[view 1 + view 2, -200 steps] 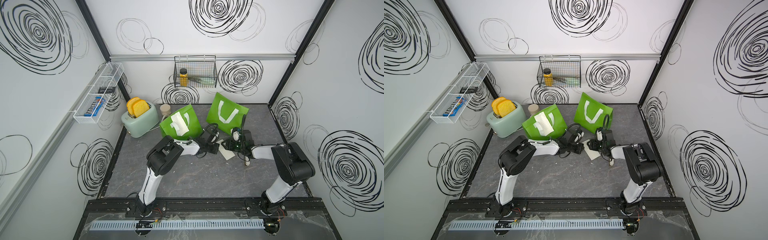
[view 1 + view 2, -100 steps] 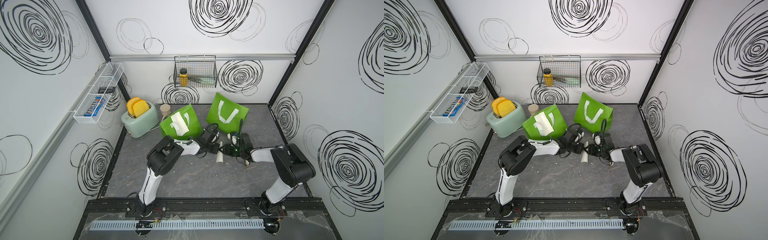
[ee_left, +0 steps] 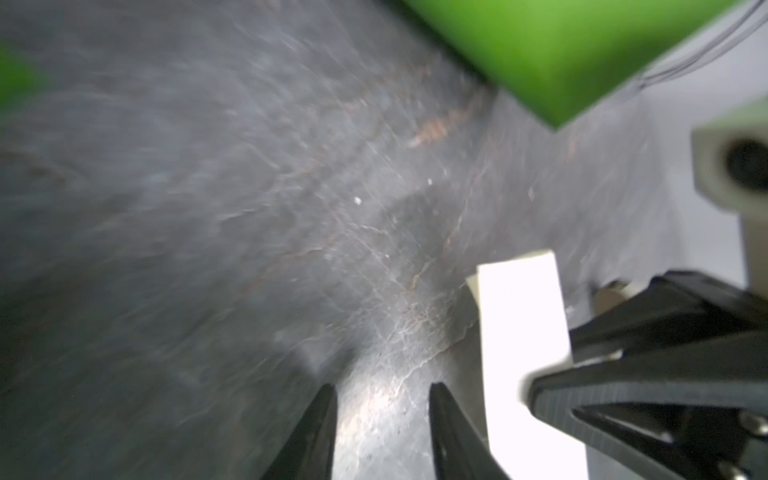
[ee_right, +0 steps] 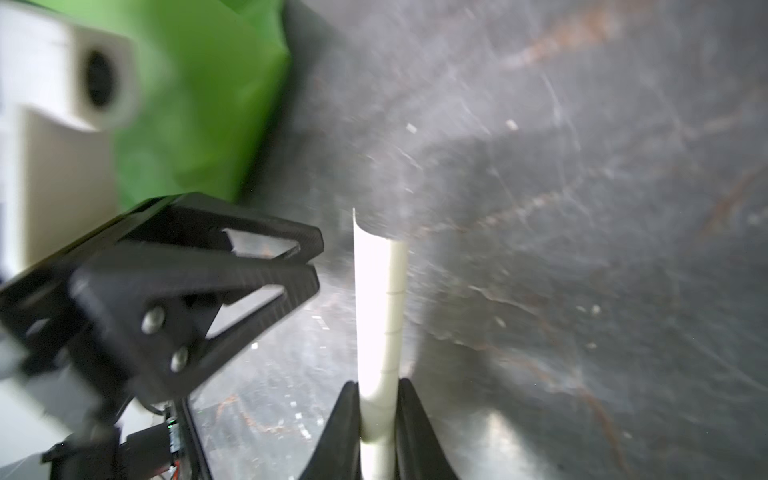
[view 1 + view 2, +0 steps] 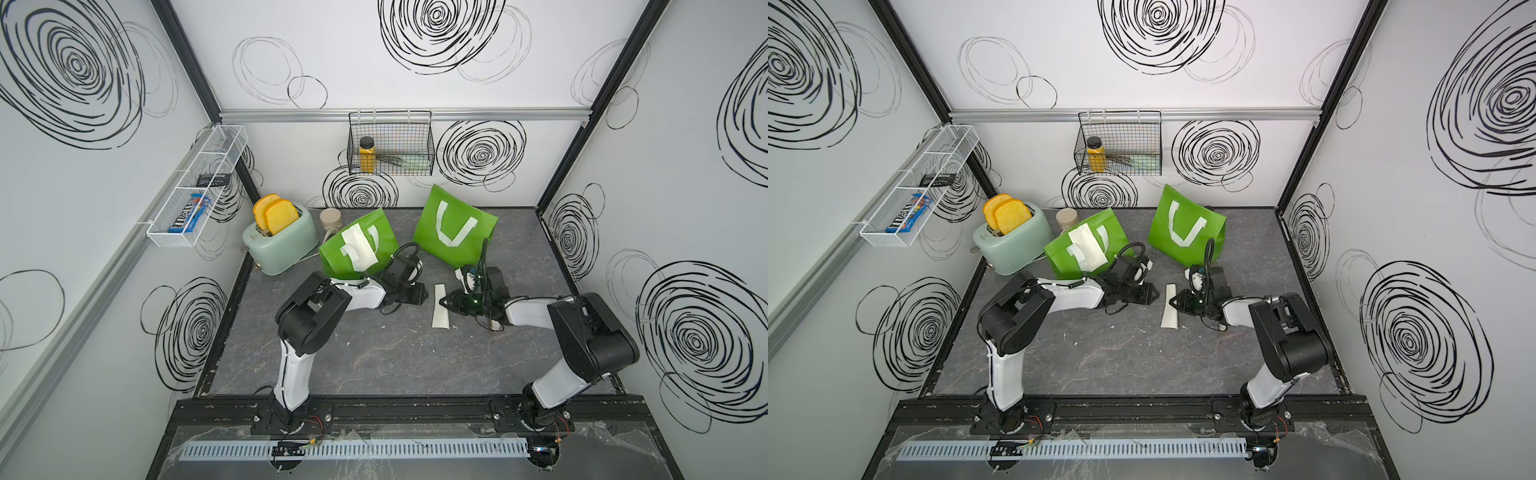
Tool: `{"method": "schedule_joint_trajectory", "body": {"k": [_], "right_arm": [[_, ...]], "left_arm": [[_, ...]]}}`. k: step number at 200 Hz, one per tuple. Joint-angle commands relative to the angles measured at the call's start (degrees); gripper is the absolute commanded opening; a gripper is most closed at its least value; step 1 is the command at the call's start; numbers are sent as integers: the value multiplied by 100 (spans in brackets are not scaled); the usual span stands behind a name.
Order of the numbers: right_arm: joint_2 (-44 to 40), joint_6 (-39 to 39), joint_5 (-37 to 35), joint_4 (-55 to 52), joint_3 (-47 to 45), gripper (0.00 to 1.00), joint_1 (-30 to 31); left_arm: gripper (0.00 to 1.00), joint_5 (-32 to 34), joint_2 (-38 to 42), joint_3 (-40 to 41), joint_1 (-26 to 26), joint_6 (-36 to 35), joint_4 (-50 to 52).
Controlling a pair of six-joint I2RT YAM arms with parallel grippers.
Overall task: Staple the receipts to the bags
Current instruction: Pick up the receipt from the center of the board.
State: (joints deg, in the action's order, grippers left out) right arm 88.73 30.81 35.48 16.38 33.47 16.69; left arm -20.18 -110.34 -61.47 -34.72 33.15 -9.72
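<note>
Green left bag (image 5: 332, 262) carries one receipt (image 5: 359, 245) — stapled or not, I cannot tell. Beside it the right bag (image 5: 455, 222) is bare; the second receipt (image 4: 376, 291) hangs pinched in the right gripper (image 4: 376, 399) over the table (image 5: 374, 353) — the left gripper (image 3: 380, 399) stands spread and empty.

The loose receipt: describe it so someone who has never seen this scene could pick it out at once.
On the grey tabletop, in front of the two green bags, find the right gripper. The loose receipt is the narrow, curled white slip it pinches. Unlike the other receipt, which lies on a bag, this one touches neither bag.
</note>
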Motion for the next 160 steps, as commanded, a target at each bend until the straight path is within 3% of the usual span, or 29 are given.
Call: {"method": "schedule_joint_trajectory", "body": {"k": [1,35,57,119,160], "right_arm": [[-536,-51,319,-209,76,19,-57],[-1174,79,634,-324,235,20,-65],[-1449,200,857,-372,397,21,-45],[-1707,209,1017,-600,634,21,98],[-1899,214,1015,-601,573,21,168]], "left_arm": [[52,-859,659,430,260,799,-1310],[58,-1478,1269,1161,384,1867,-3194],[59,-1707,1375,1243,290,2212,-3827],[51,-1901,1349,1190,-138,2299,-4367],[48,-1843,1339,1172,-173,2149,-4172]]}}
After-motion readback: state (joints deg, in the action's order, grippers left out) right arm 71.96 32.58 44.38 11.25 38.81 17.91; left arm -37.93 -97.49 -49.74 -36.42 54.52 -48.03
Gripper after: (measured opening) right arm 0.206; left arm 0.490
